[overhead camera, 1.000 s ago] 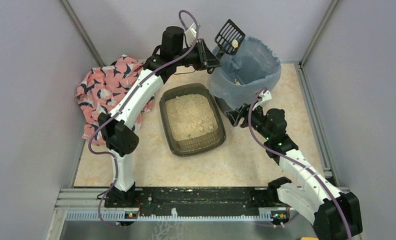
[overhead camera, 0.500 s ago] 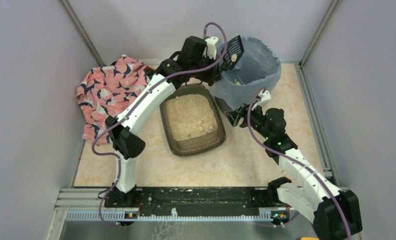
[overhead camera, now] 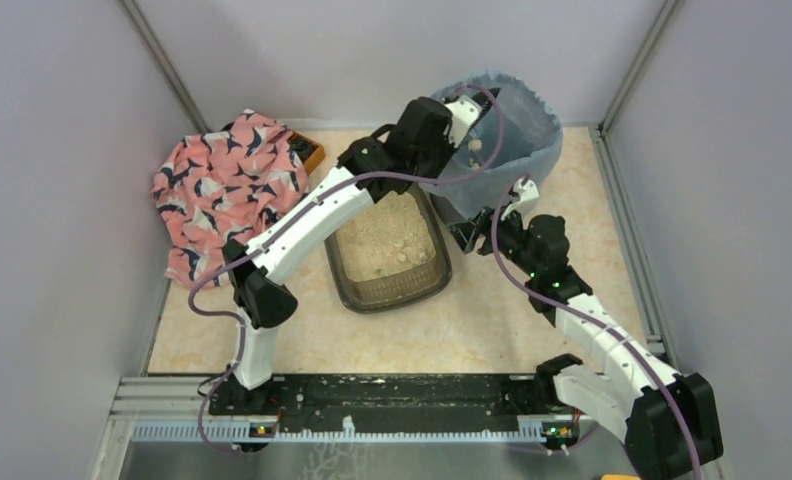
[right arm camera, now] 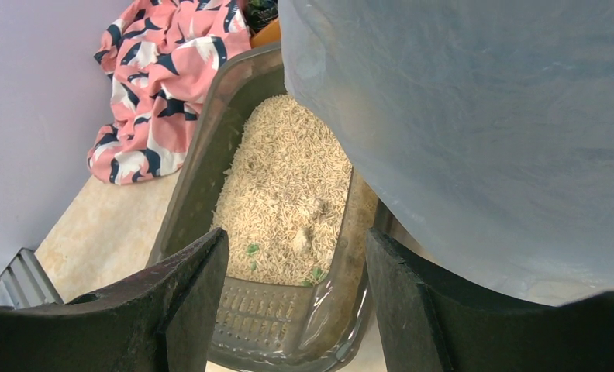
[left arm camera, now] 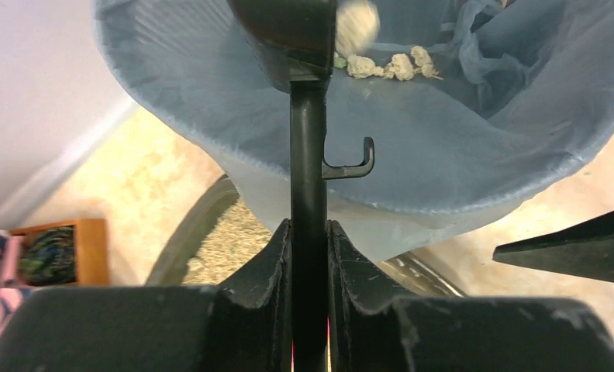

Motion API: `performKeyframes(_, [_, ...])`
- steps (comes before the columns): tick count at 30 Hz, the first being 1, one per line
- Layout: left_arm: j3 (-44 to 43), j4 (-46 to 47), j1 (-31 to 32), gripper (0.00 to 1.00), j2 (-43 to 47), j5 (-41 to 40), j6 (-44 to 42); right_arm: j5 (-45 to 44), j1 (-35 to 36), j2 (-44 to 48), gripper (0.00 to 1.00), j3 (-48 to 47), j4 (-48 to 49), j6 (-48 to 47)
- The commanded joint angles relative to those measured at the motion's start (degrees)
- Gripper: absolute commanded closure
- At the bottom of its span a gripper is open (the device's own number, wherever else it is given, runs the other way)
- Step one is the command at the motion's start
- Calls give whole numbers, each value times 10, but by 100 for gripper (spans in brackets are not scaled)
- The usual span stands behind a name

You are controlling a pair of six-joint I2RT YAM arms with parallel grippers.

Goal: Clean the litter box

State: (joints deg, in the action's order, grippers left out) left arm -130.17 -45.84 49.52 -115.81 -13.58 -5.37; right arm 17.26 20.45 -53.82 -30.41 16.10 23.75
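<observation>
Beige, speckled bench (overhead camera: 492,330) is carrying everything, with two arms rising from its near edge between pale lilac walls. Nearest, the right gripper (right arm camera: 296,240) is hovering well above the bench with its jaws spread wide and holding nothing, just beside the right wall of the litter box and the bin. One litter box (overhead camera: 392,290) is sitting at the middle of the bench, its far right corner tucked close against the bin; it is holding beige granules with a few pale lumps and green specks among them. Beyond it, the left gripper (left arm camera: 309,232) is clamping shut on the handle of the single black scoop (left arm camera: 308,139), which is reaching over the rim into the bin. One round bin (overhead camera: 532,165) with a blue-grey liner is standing at the far right; three small pale clumps (left arm camera: 397,67) are lying inside it, and one larger blurred lump is showing beside the scoop head. At the far left, one pink patterned cloth (overhead camera: 217,190) is lying crumpled, partly covering one orange-framed box (overhead camera: 310,155).
</observation>
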Motion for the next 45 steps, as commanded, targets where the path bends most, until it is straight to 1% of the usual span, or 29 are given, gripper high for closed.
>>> performKeyframes(1, [16,14,36,100,2,-102,-78,6,-1,-1,35,-10,35,1])
performKeyframes(5, [31,41,37,100,17,-89,-63,4,0,1,35,-10,33,0])
performKeyframes(8, [50,80,30,100,54,-43,-33,3,0,3,35,-9,31,-1])
performKeyframes(11, [84,147,14,100,103,8,13,5,-1,6,35,-9,29,-2])
performKeyframes(15, [172,249,3,100,193,32,48,4,0,10,35,-8,25,-4])
performKeyframes(18, [206,271,-30,100,245,95,113,5,-1,10,35,-9,26,-4])
performKeyframes(20, [228,268,-65,100,276,178,158,6,-1,10,35,-9,26,-3])
performKeyframes(22, [258,247,-105,100,303,243,207,6,0,13,35,-13,21,-7])
performKeyframes(24, [321,233,-136,100,338,297,242,3,-1,26,34,-16,16,-16])
performKeyframes(25, [370,240,-149,100,363,329,256,4,-1,34,33,-17,17,-18])
performKeyframes(28, [521,285,-184,100,452,424,296,26,-1,58,31,-24,16,-26])
performKeyframes(29, [565,306,-192,100,478,445,307,36,-1,64,30,-30,14,-27])
performKeyframes(31, [646,329,-204,100,530,488,326,60,-1,73,29,-48,1,-33])
performKeyframes(34, [731,333,-208,100,593,538,340,89,0,81,29,-85,-26,-42])
performKeyframes(38, [784,329,-210,100,662,574,349,107,0,87,28,-137,-69,-66])
performKeyframes(40, [795,320,-211,100,675,608,347,111,-1,83,25,-155,-82,-80])
performKeyframes(41, [798,312,-211,100,678,612,350,116,-1,77,24,-162,-88,-86])
performKeyframes(43, [807,305,-211,100,681,619,354,143,0,63,21,-172,-88,-91])
performKeyframes(45, [819,307,-210,100,681,635,360,193,-1,51,18,-177,-71,-82])
